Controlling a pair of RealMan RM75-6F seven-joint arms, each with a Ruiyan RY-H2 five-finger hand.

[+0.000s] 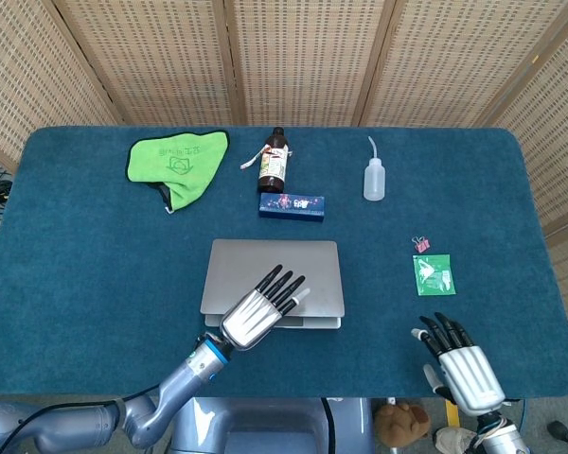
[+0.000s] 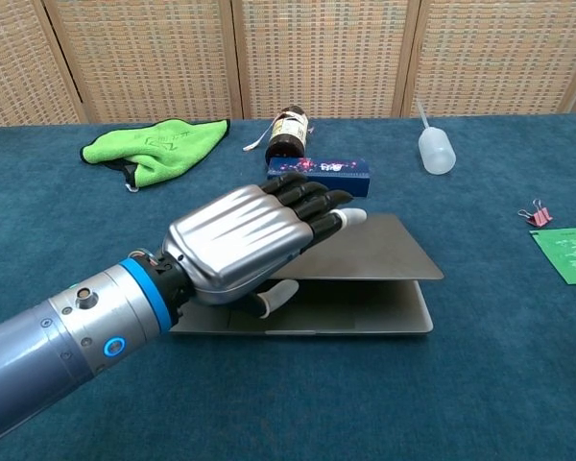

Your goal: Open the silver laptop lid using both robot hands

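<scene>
The silver laptop (image 1: 275, 270) lies at the middle of the blue table, near the front. Its lid (image 2: 384, 252) is raised a little, with a wedge-shaped gap above the base (image 2: 365, 312). My left hand (image 1: 258, 312) holds the lid's front edge: in the chest view the left hand (image 2: 245, 240) has its fingers lying over the lid's top and its thumb tucked under the edge. My right hand (image 1: 459, 364) hovers at the table's front right edge, fingers apart, holding nothing, well away from the laptop. The chest view does not show it.
Behind the laptop lie a blue box (image 1: 292, 204) and a brown bottle (image 1: 273, 163). A green cloth (image 1: 177, 161) is at the back left, a white squeeze bottle (image 1: 374, 175) at the back right. A green packet (image 1: 434, 275) and a pink clip (image 1: 421, 244) lie right of the laptop.
</scene>
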